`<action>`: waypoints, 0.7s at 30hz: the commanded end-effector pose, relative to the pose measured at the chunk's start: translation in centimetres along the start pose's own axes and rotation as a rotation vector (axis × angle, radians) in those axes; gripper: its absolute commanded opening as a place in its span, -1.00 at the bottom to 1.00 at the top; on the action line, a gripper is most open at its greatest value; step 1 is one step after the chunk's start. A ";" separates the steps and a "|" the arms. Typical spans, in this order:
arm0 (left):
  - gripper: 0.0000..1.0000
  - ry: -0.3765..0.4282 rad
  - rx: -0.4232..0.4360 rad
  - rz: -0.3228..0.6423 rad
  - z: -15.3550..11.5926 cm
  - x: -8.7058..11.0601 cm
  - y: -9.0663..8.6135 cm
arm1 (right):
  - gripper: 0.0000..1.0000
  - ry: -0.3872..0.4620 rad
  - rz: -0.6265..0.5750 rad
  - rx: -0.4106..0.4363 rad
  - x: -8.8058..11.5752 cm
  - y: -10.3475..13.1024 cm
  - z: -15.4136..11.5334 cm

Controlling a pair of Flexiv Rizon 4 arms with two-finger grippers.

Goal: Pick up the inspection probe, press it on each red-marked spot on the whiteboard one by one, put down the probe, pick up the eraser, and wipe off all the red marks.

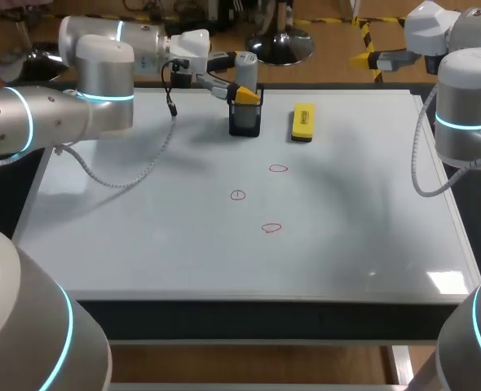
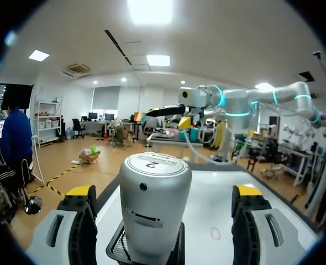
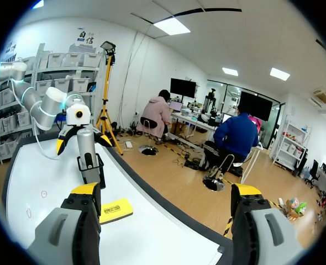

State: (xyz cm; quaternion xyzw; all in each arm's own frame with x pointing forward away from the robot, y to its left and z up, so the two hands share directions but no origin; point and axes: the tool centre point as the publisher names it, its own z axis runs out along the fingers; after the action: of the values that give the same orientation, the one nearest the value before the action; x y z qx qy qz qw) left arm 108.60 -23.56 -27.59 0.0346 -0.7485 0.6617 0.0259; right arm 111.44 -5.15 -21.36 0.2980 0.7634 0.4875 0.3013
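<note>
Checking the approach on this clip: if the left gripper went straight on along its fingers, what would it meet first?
The inspection probe: it stands upright in its black holder between the left gripper's open fingers, seemingly untouched.

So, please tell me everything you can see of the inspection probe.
The inspection probe is a grey cylinder, metal-looking, with a white label on its top and a dark hole and slot on its side. It stands upright in a black mesh holder at the far edge of the whiteboard. The left gripper is open, its fingers flanking it without touching.
</note>
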 end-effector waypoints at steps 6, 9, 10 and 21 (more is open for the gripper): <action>0.25 0.005 0.003 0.001 0.1 -0.1 0.2 | 1.00 0.002 0.000 0.002 -0.1 0.0 0.0; -1.00 0.014 0.007 0.005 0.0 0.2 0.3 | 1.00 0.002 0.000 0.002 -0.1 0.0 0.0; -1.00 0.019 0.007 0.008 0.0 0.4 0.3 | 1.00 0.002 0.000 0.002 -0.1 0.0 0.0; -1.00 0.016 0.007 0.024 -0.6 1.1 -0.3 | 1.00 0.002 0.000 0.002 -0.1 0.0 0.0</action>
State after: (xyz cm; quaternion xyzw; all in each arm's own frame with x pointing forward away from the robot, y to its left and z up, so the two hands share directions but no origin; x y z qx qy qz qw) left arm 107.93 -23.15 -27.50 0.0181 -0.7464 0.6646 0.0286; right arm 111.44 -5.15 -21.36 0.2980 0.7634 0.4875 0.3013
